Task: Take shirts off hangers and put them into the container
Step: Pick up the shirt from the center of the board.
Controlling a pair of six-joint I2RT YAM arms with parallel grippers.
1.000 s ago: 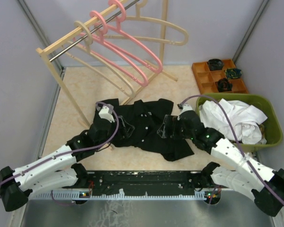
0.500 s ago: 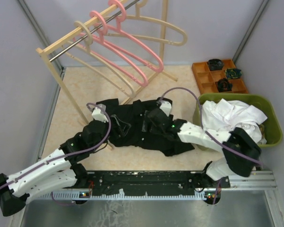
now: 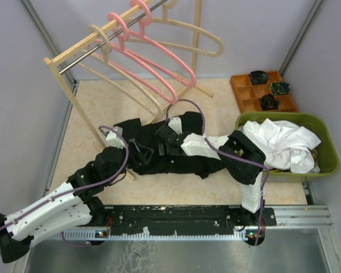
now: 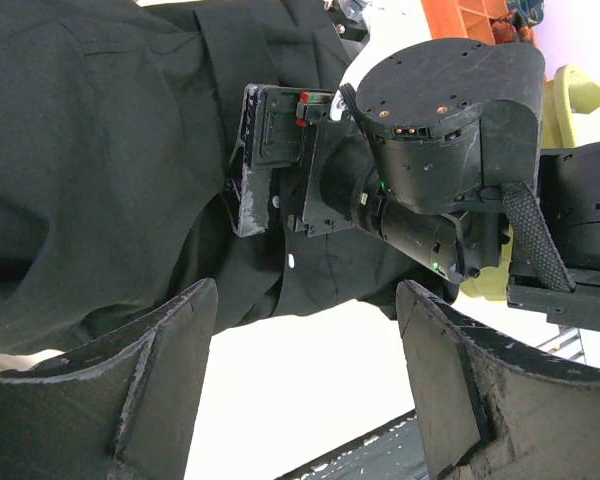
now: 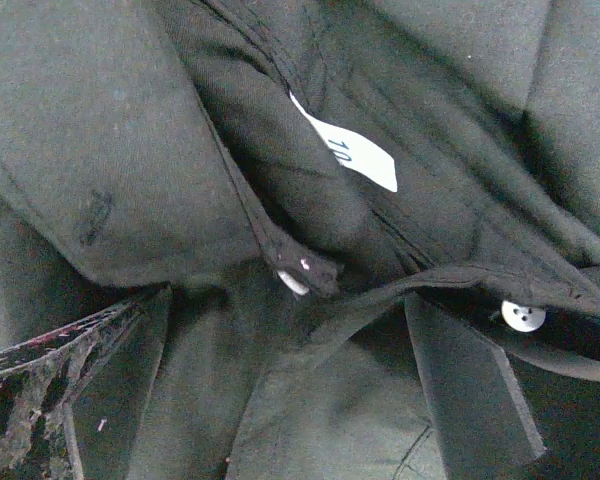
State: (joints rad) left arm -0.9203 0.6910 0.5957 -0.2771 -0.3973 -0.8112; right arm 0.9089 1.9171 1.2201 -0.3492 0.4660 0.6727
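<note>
**Lying flat on the table: one black shirt, both grippers at it**

Surface: pale beige table [image 3: 91, 114], closed in by plain grey walls [image 3: 23, 114] on the left, back and right. A dark metal rail [image 3: 176, 216] runs along the near edge.

Back left: wooden rack [image 3: 68, 85] with a metal bar [image 3: 85, 54]. Two pink hangers [image 3: 159, 57] and two beige hangers [image 3: 210, 42] hang on the bar by their hooks.

Back right: orange tray [image 3: 238, 94] against the wall, with small dark items in three compartments.

Right: green basket [image 3: 329, 153], just in front of the tray, holding crumpled white shirts [image 3: 278, 145].

Centre: black shirt [image 3: 176, 162], spread out and rumpled on the table, close to the basket. The right wrist view shows its white label [image 5: 355, 155] and a white button [image 5: 523, 316].

Left gripper [image 4: 300, 380]: jaws apart, nothing between them, over the shirt's left edge.

Right gripper [image 3: 162, 136]: jaws wide, down against the cloth near the shirt's middle, gripping nothing that can be made out.
</note>
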